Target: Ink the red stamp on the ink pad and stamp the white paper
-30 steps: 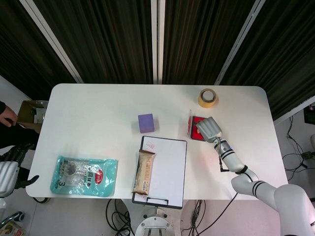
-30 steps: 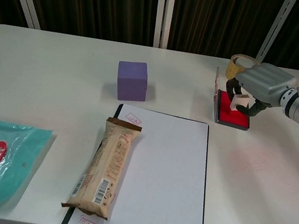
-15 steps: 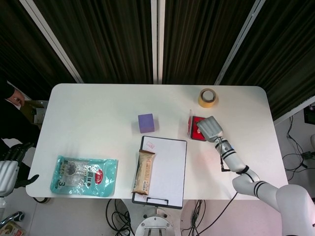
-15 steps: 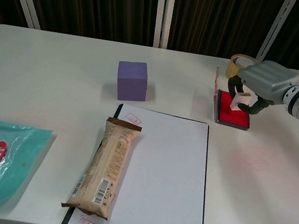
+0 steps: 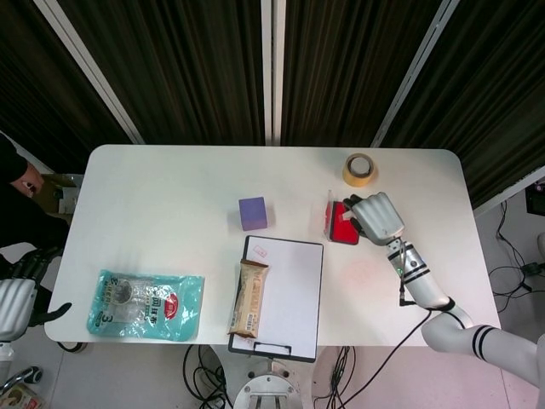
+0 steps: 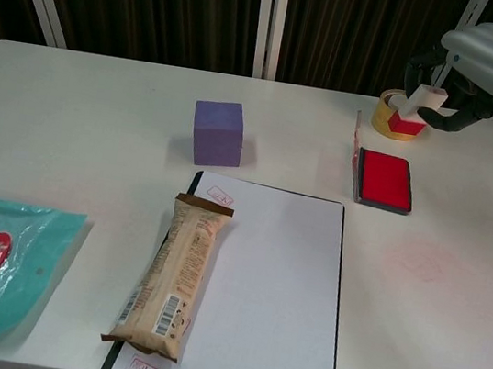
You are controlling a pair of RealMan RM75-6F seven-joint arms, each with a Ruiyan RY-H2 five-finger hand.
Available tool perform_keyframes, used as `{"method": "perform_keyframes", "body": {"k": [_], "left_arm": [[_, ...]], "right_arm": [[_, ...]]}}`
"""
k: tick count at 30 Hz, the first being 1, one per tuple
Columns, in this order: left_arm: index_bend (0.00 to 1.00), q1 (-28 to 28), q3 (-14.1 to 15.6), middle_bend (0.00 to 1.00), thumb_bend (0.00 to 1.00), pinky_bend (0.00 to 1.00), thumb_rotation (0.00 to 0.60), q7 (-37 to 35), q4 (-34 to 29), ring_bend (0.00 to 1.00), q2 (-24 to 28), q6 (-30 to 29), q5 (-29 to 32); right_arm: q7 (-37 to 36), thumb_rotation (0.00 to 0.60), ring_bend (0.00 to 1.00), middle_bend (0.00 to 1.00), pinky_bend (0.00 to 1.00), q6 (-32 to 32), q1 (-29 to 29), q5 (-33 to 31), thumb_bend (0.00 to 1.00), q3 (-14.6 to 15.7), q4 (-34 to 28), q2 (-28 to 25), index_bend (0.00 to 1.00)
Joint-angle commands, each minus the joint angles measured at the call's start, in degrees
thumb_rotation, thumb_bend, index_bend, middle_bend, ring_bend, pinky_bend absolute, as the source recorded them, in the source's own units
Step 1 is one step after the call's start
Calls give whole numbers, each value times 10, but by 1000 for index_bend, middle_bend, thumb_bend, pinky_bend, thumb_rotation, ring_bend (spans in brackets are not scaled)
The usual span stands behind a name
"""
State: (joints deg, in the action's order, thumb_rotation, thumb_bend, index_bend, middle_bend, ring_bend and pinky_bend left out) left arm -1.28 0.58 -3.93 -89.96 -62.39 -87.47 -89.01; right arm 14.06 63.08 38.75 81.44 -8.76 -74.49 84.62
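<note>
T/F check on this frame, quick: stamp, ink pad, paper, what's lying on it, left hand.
1. The right hand holds the stamp up off the ink pad. True.
2. The ink pad's lid is closed. False: it is open, red surface exposed.
3. A snack bar lies partly on the white paper. True.
4. The purple cube sits on the paper. False: it sits on the table, beyond the paper's far edge.
5. The left hand is over the table. False: it is off the table's left edge, holding nothing.
</note>
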Motion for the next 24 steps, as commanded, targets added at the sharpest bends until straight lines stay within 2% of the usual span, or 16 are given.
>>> {"method": "perform_keyframes", "body": {"k": [1,4,10,18,24], "left_arm": [[158,2,1,150,0,248,600,0,-1,122,1,-3,-1],[158,4,3,150,0,248,600,-1,-1,122,-1,-3,-2],[157,6,6,150,0,247,600,-3,-2,122,-4,-11,-11],[157,14,8,150,0,248,600,-14,1,122,0,-21,-13],[157,15,9,150,0,248,600,-21,5,122,-2,-24,-17]], "right_arm": [[18,600,917,887,967,28,-11,16,491,-3,-48,-22,1000],[36,600,917,891,968,37,-6,28,491,-5,-81,-20,1000],[110,600,917,894,968,-2,27,1,492,-19,-109,22,1000],[224,600,917,899,968,-32,62,-103,503,-53,-115,103,1000],[324,600,927,903,976,-22,83,-228,528,-81,-123,158,1000]]}}
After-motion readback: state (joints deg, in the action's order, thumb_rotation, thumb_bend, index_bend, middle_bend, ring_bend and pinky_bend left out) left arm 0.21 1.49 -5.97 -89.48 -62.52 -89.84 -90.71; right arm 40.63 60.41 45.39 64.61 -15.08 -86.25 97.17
